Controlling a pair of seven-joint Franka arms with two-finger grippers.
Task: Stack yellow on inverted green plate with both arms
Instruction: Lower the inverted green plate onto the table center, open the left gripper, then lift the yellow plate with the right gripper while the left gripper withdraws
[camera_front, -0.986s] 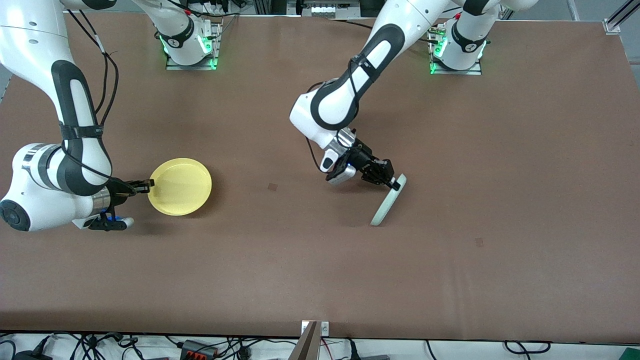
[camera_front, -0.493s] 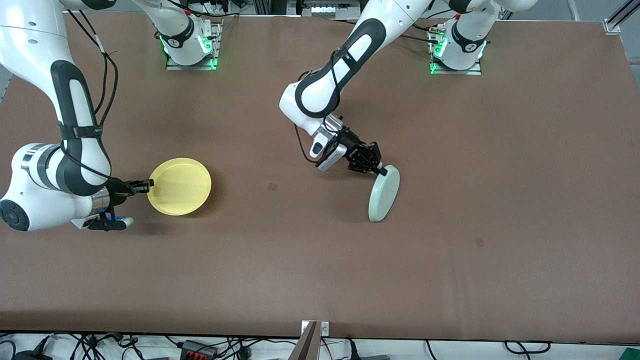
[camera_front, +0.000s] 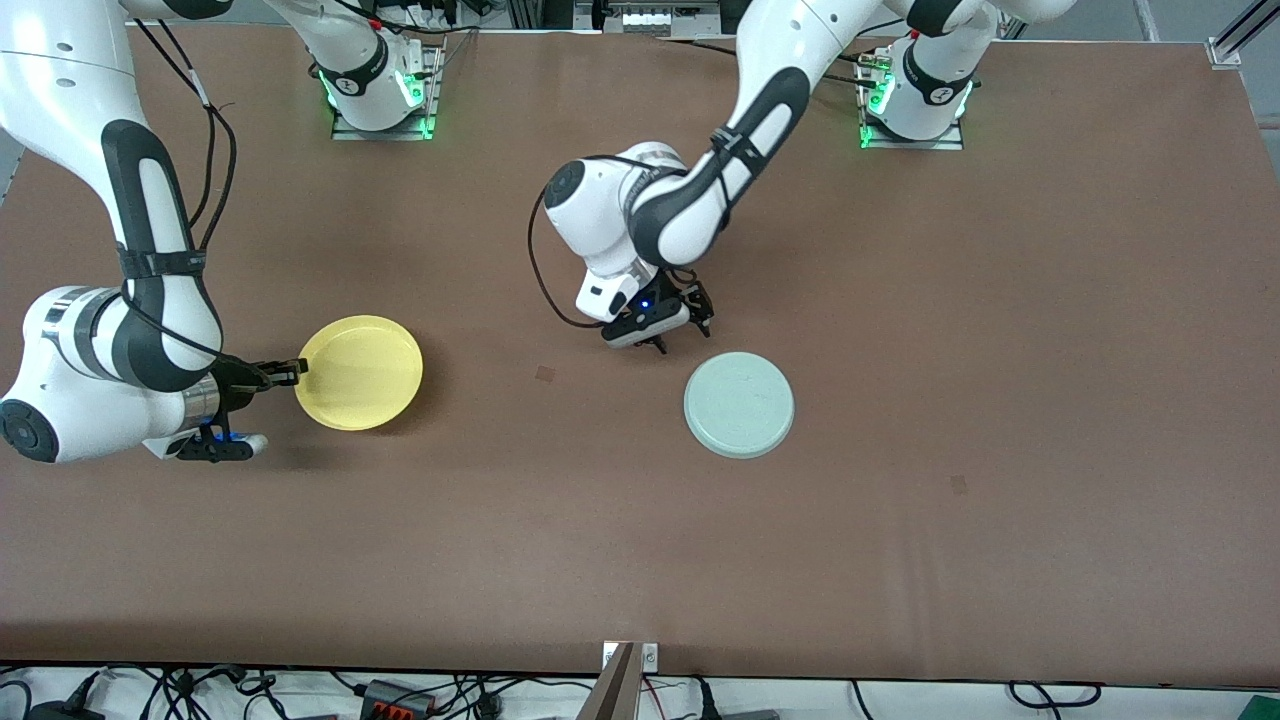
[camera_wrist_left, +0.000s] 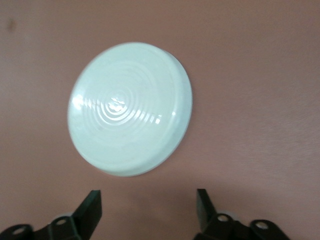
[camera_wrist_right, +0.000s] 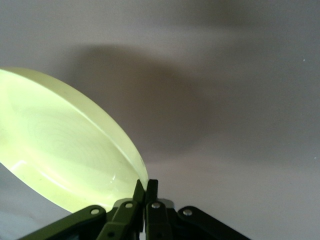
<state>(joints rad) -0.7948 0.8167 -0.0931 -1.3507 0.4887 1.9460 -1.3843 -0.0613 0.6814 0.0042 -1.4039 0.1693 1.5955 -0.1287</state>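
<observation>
The green plate (camera_front: 739, 404) lies bottom-up on the table (camera_front: 1000, 300), near its middle and slightly toward the left arm's end; in the left wrist view its ringed underside (camera_wrist_left: 129, 129) faces up and the rim rests flat on the brown surface. The yellow plate (camera_front: 360, 372) sits toward the right arm's end, well apart from the green one and about level with it, so the coming move is a carry along the table's length toward the left arm's end, and the right arm is the one placed to make it.

The right tool (camera_front: 290, 372) is pinched on the yellow plate's rim at the edge toward the right arm's end; the right wrist view shows its fingertips (camera_wrist_right: 145, 191) closed on that rim, with the yellow plate (camera_wrist_right: 65, 145) tilted and shadowed beneath, so it is probably lifted well off the surface, though the front view does not settle this.

The left tool (camera_front: 668, 332) hangs spread wide and holding nothing, just beside the green plate on the side toward the robots' bases, apart from it. The arm looks to be drawing back.

The table between the two plates is bare brown board, so the path looks free; the left tool's closeness to the target is the one thing that might crowd the placement.
</observation>
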